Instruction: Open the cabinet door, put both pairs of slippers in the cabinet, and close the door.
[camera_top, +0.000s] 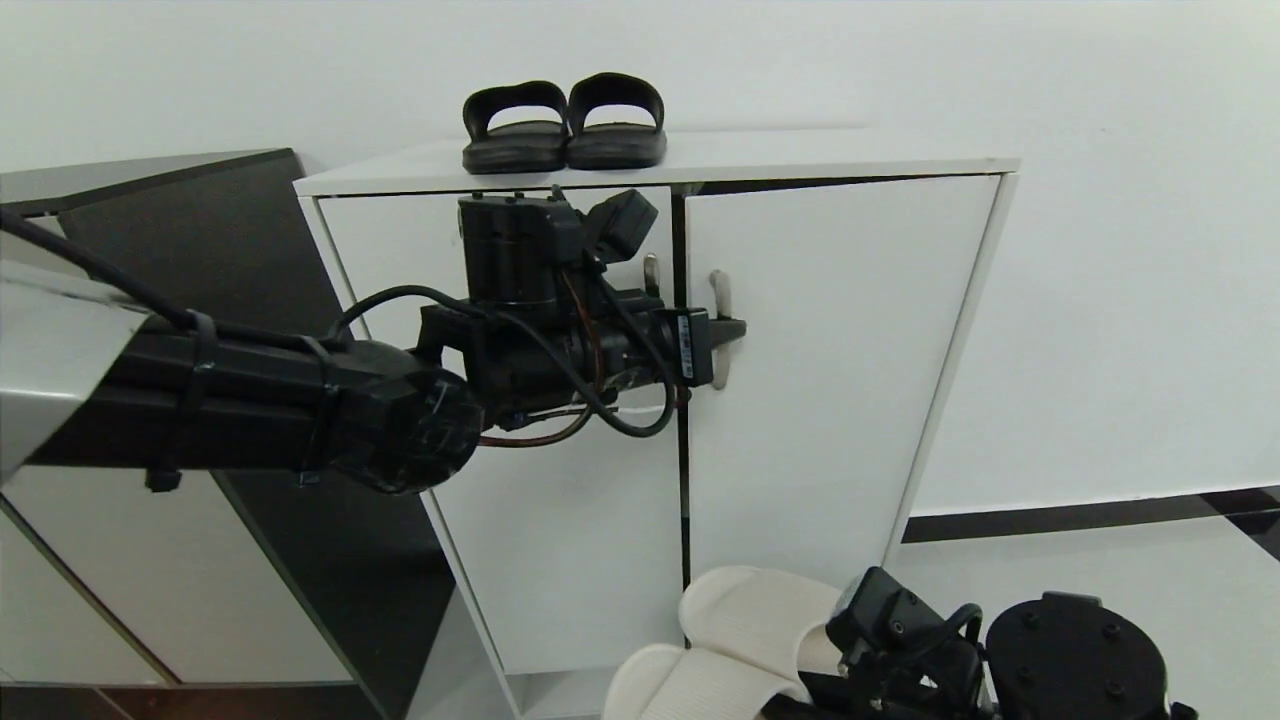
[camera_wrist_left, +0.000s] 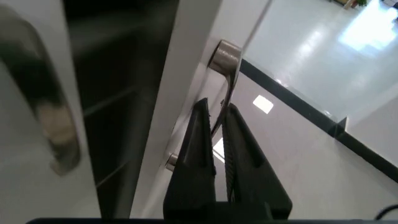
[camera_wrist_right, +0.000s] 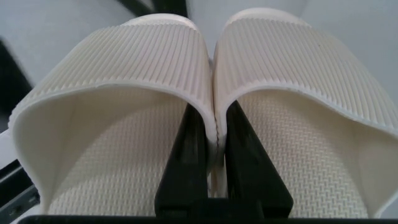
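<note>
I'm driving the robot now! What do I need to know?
Left gripper: shut on the handle of the right-hand door, which looks barely cracked open.
Right gripper: shut on the white slippers, pinching their straps together, low before the cabinet.
Black slippers: side by side on top of the cabinet.
Done: handle gripped, white pair picked up.
Left: pull the door open, put both pairs inside, close it.

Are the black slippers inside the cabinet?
No, the black slippers sit on top of the cabinet.
</note>
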